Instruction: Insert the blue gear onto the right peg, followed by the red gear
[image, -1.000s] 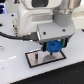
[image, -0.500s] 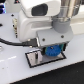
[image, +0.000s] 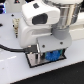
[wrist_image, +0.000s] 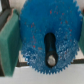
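The end effector (image: 50, 51) is hanging low over the plate (image: 31, 61) in the lower middle of the exterior view, gripping the blue gear (image: 52, 55) between its fingers. In the wrist view the blue gear (wrist_image: 44, 37) is filling most of the frame, with the green pads (wrist_image: 8, 40) pressing on its rim at either side. A peg (wrist_image: 51, 60) is showing as a grey tip at the lower end of the gear's dark centre slot, so the gear is sitting over or partly around it; how far down it has gone cannot be told.

The main risk is judged to be misalignment: the peg tip is lying at the edge of the opening rather than its middle, so pressing down could be jamming the gear on the peg's shoulder or tilting it in the grip. Letting go too early could leave the gear canted or resting beside the peg. A sideways pull on release could drag the gear off again, since the pads are clamping the teeth. Which of the two pegs this is cannot be confirmed, and the arm is hiding much of the plate. The red gear is not in view in either picture.
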